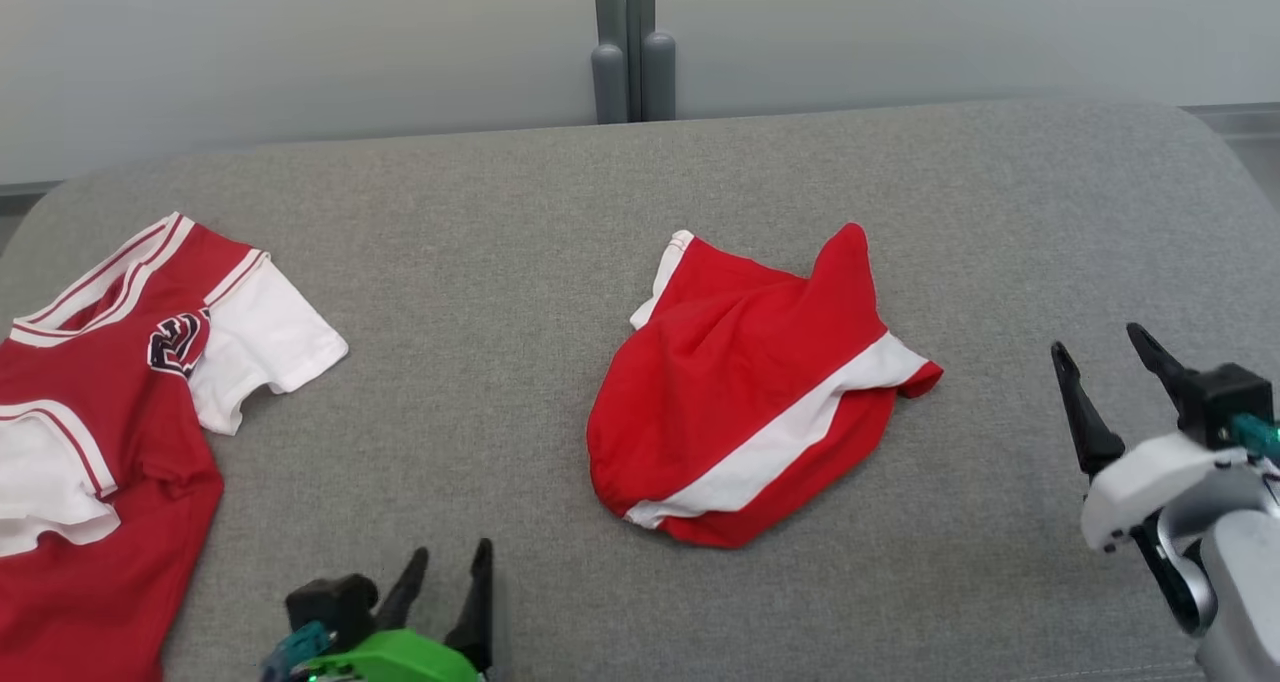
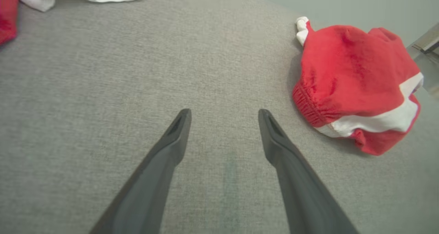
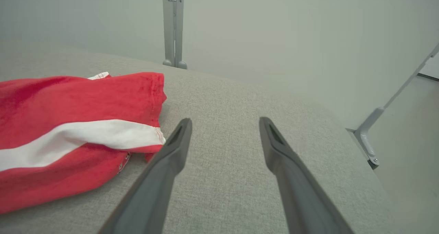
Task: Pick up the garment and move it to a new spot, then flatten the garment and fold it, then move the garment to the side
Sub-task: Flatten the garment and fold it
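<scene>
- Garment (image 1: 745, 402), red shorts with a white stripe, lies crumpled in the middle of the grey padded surface (image 1: 480, 262)
- My left end effector (image 1: 452, 554) and right end effector (image 1: 1097, 342) are spread and empty, clear of it

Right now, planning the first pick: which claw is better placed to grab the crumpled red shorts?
Probably the right claw: open, with the red shorts right beside its fingertip. The left claw, also open, sits farther off.

red white-striped shorts (image 1: 745, 402), crumpled, mid-surface
</scene>
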